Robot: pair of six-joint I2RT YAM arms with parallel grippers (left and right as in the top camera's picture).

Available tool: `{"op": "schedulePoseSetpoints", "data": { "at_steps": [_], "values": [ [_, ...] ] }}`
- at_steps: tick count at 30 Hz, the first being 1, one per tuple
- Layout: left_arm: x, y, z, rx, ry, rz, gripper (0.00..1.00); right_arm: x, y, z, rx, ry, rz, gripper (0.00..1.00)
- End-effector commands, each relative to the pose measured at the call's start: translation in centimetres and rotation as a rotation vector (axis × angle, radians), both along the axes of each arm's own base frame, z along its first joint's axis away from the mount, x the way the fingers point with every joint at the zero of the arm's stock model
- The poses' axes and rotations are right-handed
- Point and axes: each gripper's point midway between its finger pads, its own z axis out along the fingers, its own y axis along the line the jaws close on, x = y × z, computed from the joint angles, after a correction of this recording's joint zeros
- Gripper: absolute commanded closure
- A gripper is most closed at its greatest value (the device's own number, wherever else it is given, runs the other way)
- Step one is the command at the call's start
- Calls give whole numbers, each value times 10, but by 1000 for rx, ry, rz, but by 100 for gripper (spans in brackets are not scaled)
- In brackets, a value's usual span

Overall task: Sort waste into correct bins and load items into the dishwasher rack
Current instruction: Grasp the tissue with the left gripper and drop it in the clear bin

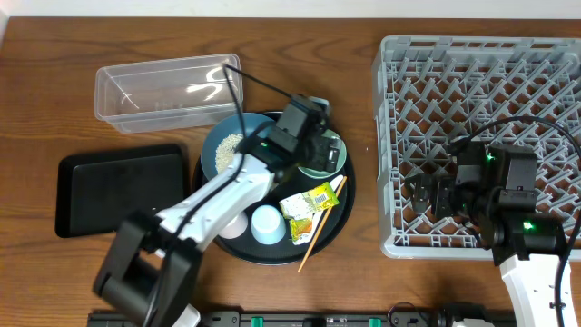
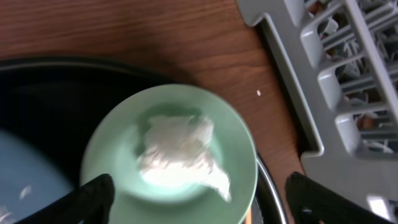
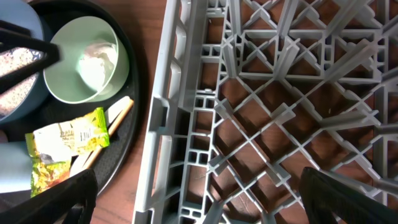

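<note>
Left gripper point(image 2: 200, 202) hangs wide open, empty, above the tissue wad point(image 2: 177, 152) in the bowl point(image 2: 236, 134); right gripper point(image 3: 199, 202) likewise over the rack point(image 1: 390, 145). Chopstick point(image 1: 310, 252) lies diagonally, far tip toward the rack.

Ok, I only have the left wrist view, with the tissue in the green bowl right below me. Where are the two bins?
Observer: The clear tub stands just beyond the round black tray, towards your left.
Operator: And the black one?
Observer: The shallow black tray lies on the table left of the round tray, nearer the robot than the tub.
Operator: Is the right arm near me?
Observer: No. The right gripper hangs open over the dishwasher rack.
</note>
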Motion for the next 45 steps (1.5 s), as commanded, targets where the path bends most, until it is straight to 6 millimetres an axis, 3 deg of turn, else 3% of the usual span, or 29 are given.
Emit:
{"op": "schedulePoseSetpoints", "data": {
  "at_steps": [1,13,17,20,22,23,27,32,34,38,41,45],
  "values": [
    [5,-10,-7,-8,0,-3,14,2,5,8,11,-18,18,1],
    [5,-9,-60,53,79,4,14,2,5,8,10,-16,18,1],
    [6,-8,-66,62,81,9,37,1,5,8,10,-15,18,1],
    [11,-7,-63,64,56,21,69,2,5,8,10,-16,18,1],
    [13,-7,-59,59,45,23,89,1,5,8,10,-15,18,1],
    [13,-8,-56,55,40,22,94,1,5,7,11,-13,18,1],
    [16,-10,-30,21,-7,23,94,0,5,6,10,-6,18,1],
    [20,-7,42,-60,-140,31,94,-1,5,6,10,-4,17,1],
    [25,6,69,-68,-203,75,94,-1,5,6,7,-4,15,1],
    [49,63,110,-11,-334,251,94,-1,5,6,7,-4,16,1],
    [71,114,118,26,-371,391,94,-1,5,6,7,-4,16,1],
    [102,187,113,49,-383,560,94,-1,5,5,8,0,15,1]
  ]
}}
